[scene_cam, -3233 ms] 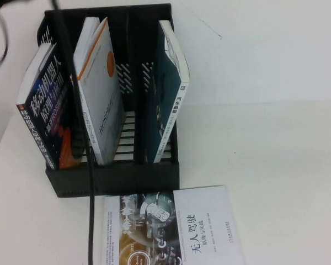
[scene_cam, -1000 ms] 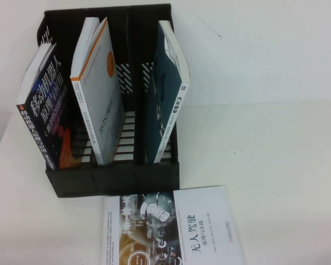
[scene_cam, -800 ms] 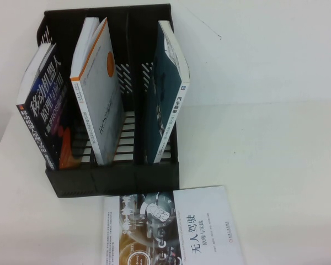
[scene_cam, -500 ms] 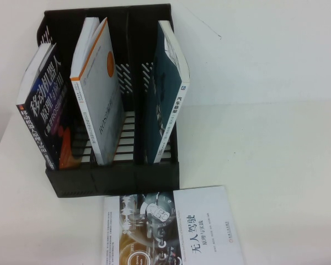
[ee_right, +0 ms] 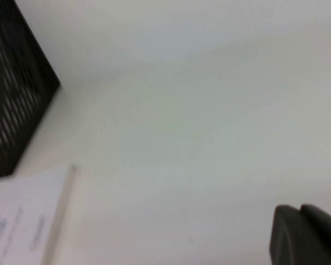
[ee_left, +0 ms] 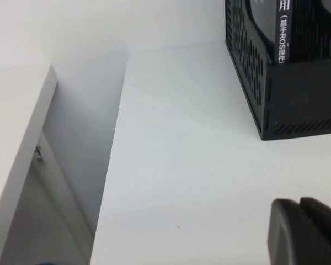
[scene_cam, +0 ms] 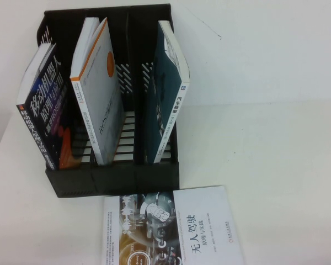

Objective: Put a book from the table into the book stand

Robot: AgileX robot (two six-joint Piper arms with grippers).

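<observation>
The book (scene_cam: 164,94) stands leaning in the right slot of the black book stand (scene_cam: 113,178), dark teal back showing, white cover facing right. The stand sits on the white table (scene_cam: 265,154). Neither gripper shows in the high view. My left gripper (ee_left: 300,205) is shut and empty over bare table left of the stand's side wall (ee_left: 248,66). My right gripper (ee_right: 300,212) is shut and empty over bare table right of the stand's corner (ee_right: 16,105).
A dark-covered book (scene_cam: 44,110) fills the left slot, and a white book with an orange edge (scene_cam: 99,94) the middle slot. A white book with a dark photo half-cover (scene_cam: 171,226) lies flat in front of the stand; its corner also shows in the right wrist view (ee_right: 22,215). The table's left edge (ee_left: 113,165) drops off.
The dark cable and arm part that crossed the stand's left side earlier has left the high view. Books and stand have not moved.
</observation>
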